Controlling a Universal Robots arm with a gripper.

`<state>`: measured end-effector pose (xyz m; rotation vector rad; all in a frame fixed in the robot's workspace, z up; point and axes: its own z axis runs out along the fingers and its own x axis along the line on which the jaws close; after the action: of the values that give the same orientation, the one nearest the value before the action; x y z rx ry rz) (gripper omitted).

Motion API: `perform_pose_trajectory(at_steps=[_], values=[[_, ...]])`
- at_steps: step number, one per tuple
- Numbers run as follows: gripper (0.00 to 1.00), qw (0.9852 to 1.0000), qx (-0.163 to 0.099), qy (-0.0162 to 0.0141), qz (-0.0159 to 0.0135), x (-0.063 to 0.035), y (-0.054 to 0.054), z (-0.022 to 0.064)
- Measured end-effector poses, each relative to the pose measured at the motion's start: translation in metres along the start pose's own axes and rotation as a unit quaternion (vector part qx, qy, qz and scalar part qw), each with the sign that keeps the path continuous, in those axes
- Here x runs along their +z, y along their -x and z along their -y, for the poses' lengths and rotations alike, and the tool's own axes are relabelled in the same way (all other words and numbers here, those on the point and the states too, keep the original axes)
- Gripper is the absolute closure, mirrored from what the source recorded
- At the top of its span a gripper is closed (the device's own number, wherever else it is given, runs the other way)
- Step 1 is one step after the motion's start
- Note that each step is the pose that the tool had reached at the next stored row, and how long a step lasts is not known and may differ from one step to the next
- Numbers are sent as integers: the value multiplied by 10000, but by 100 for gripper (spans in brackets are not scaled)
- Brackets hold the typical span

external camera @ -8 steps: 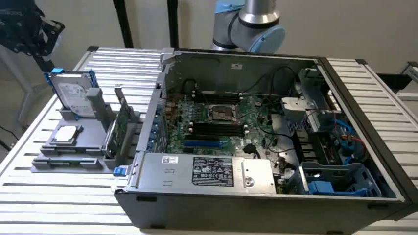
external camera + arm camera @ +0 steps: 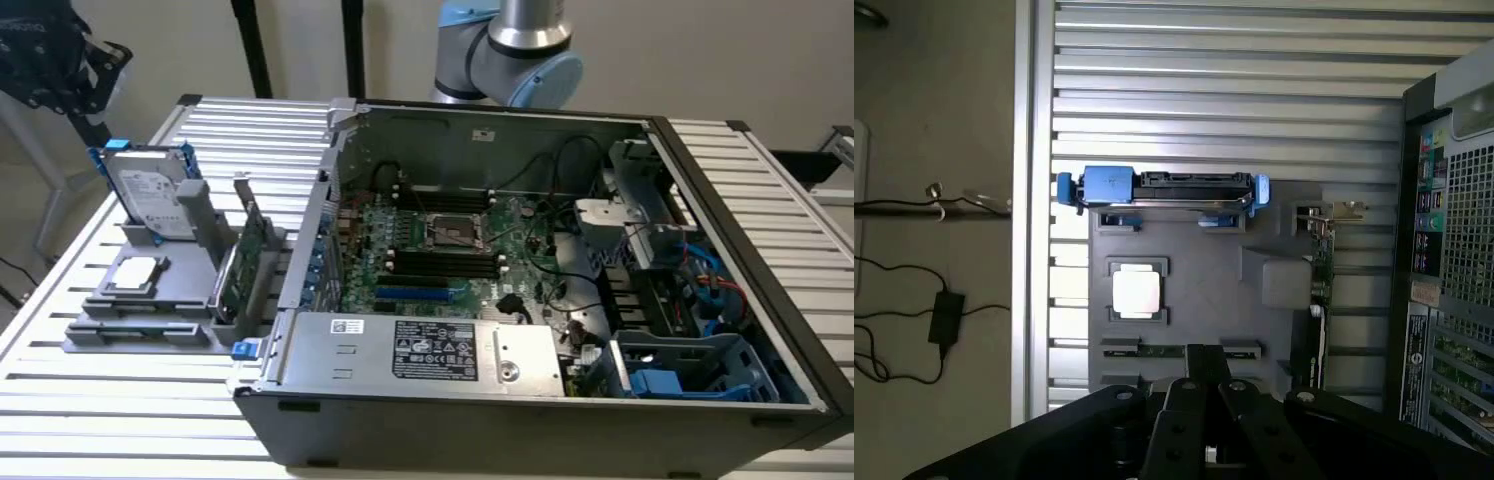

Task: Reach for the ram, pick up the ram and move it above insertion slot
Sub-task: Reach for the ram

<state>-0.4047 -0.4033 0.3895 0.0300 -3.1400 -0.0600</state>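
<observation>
Slatted aluminium forms the counter (image 2: 120, 400), with a pale wall behind it. An open computer case (image 2: 534, 400) fills the counter's middle and the side at the exterior view's right. A grey holder (image 2: 1254, 330) sits near the counter's edge at the exterior view's left. In the wrist view, a cable and a small power brick (image 2: 944, 318) lie on the floor beyond that edge.

The holder carries a hard drive (image 2: 1159, 190) in blue rails, a square processor (image 2: 1136, 292), and a broader green card (image 2: 1320, 262) with a metal bracket. The ram (image 2: 1154, 352) is a thin green strip lying in a narrow slot of the holder, just beside the processor.

The gripper (image 2: 1206, 358) hangs above the holder over the middle of that strip. Its jaws are pressed together and hold nothing. The tips do not touch the strip.

The ram looks light and stiff, but thin enough to snap or tilt if pinched off-centre. Its chips and edge contacts are likely delicate. The safest hold is probably across the two flat faces near mid-length, on the exposed long edge.

The insertion slot (image 2: 441, 262) is one of the black rows on the board inside the case, well apart from the holder.
</observation>
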Motion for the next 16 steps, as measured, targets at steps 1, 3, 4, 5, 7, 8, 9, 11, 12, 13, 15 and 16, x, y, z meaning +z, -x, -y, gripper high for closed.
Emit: perform_pose_trajectory(at_steps=[1,3,4,5,7,8,9,11,12,13,15,16], values=[[89,10000,0,0,0,0,0,0],[89,10000,-1,-1,-2,-3,0,6],[89,10000,-3,-1,-2,-4,3,18],[89,10000,-9,0,0,-1,9,33],[89,10000,-21,0,-1,-1,21,67],[89,10000,-24,0,-1,2,27,87],[89,10000,-27,0,0,8,33,109],[89,10000,-30,0,-1,27,39,174],[89,10000,-30,0,-1,42,39,216],[89,10000,-29,0,-1,58,39,262],[89,10000,-30,0,-1,90,38,352],[89,10000,-30,0,-1,107,38,398]])
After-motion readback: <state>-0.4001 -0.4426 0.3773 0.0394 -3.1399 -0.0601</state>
